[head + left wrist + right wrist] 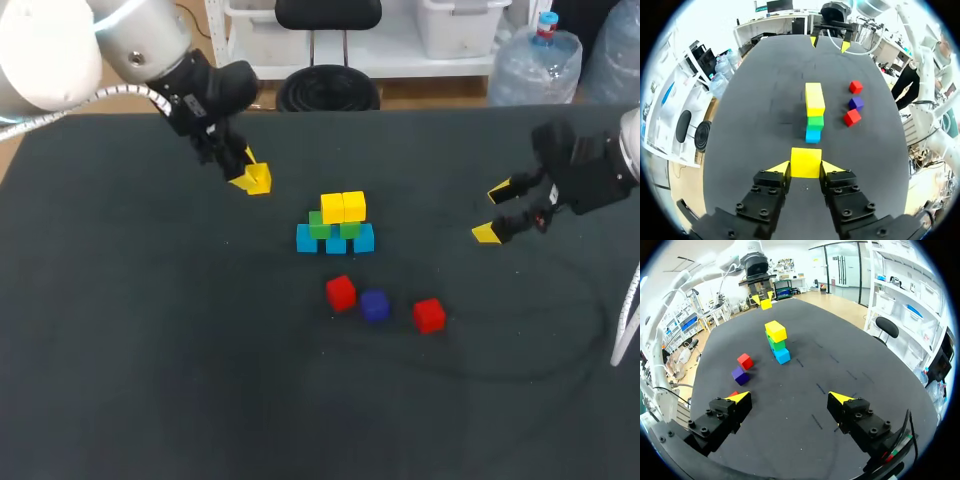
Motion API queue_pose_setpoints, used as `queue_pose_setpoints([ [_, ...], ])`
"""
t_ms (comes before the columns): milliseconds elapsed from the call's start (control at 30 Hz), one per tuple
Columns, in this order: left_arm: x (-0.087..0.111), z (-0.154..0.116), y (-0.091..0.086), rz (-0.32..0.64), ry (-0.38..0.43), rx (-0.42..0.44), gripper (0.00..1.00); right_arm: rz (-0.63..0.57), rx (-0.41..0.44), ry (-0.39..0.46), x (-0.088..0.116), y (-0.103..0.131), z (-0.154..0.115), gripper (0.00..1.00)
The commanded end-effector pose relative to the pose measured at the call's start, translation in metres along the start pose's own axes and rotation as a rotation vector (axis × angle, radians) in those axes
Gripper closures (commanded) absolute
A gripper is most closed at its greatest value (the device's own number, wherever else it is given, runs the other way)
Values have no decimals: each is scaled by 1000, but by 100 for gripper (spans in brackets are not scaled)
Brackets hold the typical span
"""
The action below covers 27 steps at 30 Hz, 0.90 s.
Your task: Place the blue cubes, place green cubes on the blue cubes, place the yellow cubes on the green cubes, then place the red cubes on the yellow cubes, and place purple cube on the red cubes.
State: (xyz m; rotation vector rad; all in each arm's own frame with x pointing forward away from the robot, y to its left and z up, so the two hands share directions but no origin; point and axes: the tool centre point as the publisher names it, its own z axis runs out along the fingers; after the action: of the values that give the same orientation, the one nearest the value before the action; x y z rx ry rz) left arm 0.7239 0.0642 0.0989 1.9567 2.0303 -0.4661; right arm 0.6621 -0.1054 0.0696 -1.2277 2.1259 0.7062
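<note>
- The dark cloth-covered desk [150, 350] carries a small stepped pile of cubes near its middle.
- At the bottom of the pile, three light blue cubes [335, 243] stand in a row, with small gaps between them.
- Two green cubes [320, 226] sit on the blue row, and two bright yellow cubes [343, 207] sit on the green ones, side by side and touching.
- The left gripper [806, 167] is clenched on a third yellow cube [257, 180]. The left wrist view shows both yellow-tipped fingers pressed against its opposite sides.
- Seen from the head view, this held cube hangs at about 10 o'clock from the pile, apart from it and above the desk.
- The right gripper [493, 212] is released, its two fingers spread wide with nothing between them. It hovers at about 3 o'clock from the pile, well apart.
- Three loose cubes lie on the desk on the 6 o'clock side of the pile.
- One red cube [341, 293] lies nearest the pile, at 6 o'clock.
- A dark purple cube [375, 305] lies just beside that red cube, at its 4 o'clock.
- A second red cube [429, 315] lies at about 3 o'clock from the purple one, with a small gap between them.
</note>
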Motion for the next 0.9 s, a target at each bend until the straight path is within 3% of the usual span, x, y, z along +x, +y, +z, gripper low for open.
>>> queue_pose_setpoints([
  [33, -3, 4, -6, -7, -15, -25, 100, -1, -1, -3, 0, -1, 1, 0],
  [233, -9, 8, -11, -5, -10, 0, 100, -1, -1, -3, 0, -1, 1, 0],
  [533, -25, 16, -15, 21, 63, 43, 100, -1, -1, -3, 0, -1, 1, 0],
  [900, -37, 26, -18, -4, 72, 44, 100, -1, -1, -3, 0, -1, 1, 0],
])
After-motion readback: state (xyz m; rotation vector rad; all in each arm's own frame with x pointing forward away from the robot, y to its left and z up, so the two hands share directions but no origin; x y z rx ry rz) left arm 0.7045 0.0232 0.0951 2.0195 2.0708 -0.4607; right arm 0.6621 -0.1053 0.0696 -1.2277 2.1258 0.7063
